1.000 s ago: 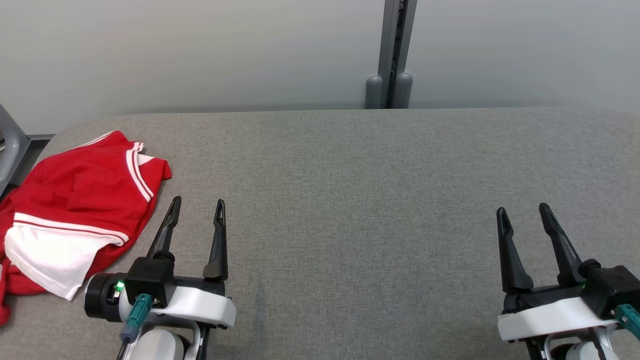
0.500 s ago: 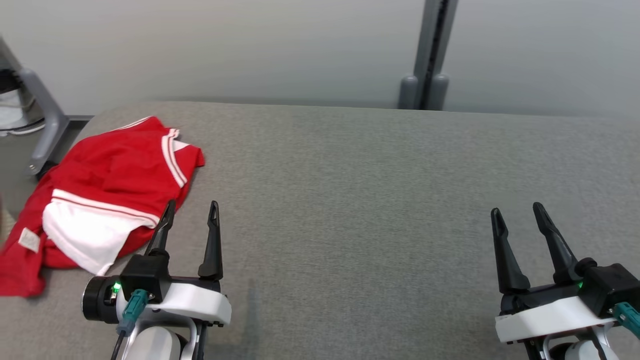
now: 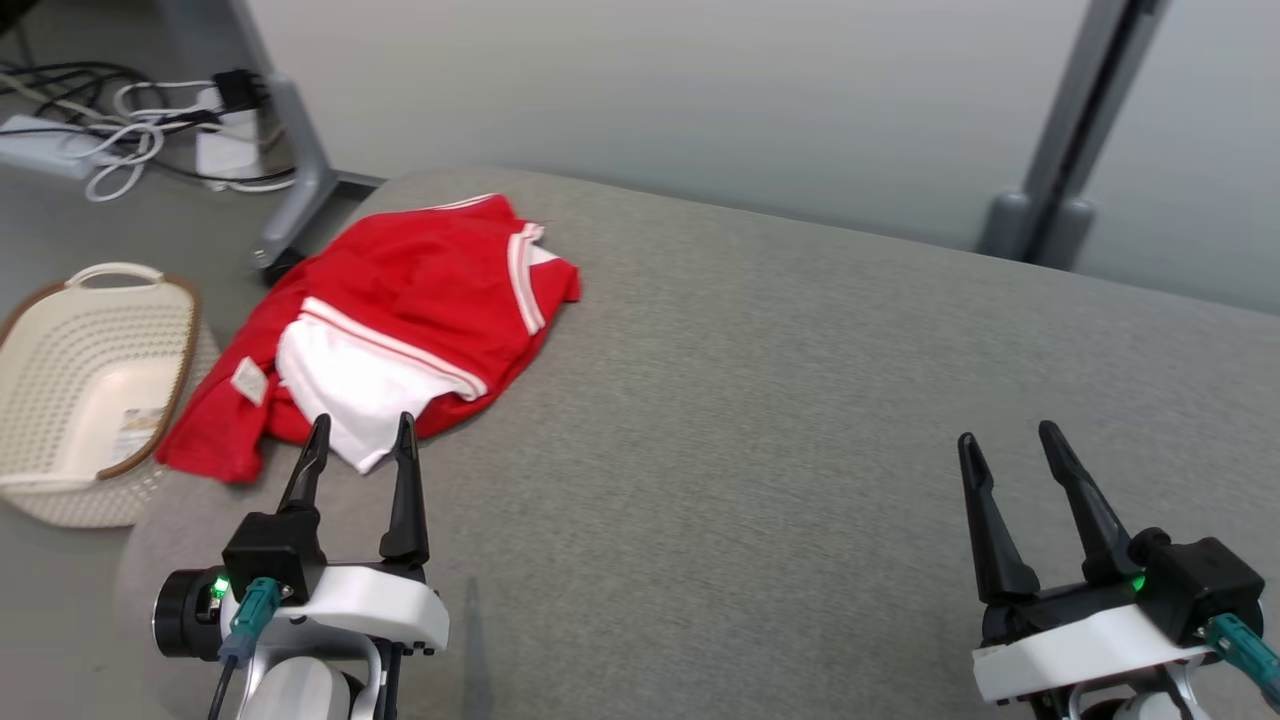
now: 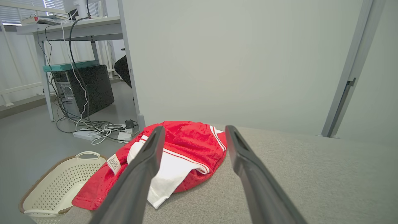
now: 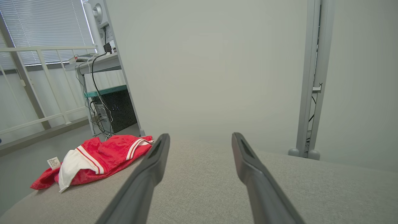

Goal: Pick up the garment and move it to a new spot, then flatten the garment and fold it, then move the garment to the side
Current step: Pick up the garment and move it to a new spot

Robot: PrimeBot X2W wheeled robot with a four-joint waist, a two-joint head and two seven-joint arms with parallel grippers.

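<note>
Grey padded table [image 3: 760, 380] is shown with the red-and-white garment [image 3: 420, 290] heaped at its far-left corner, long axis slanted near-left to far-right, just ahead of the wide-open, empty left gripper [image 3: 362, 420], judged nearer; the right gripper [image 3: 1006, 432], likewise spread empty, is set well apart.

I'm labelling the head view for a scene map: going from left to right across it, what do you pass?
Cream basket → red garment → right gripper. The left gripper overlaps the garment's span, so it is left out of the order.
</note>
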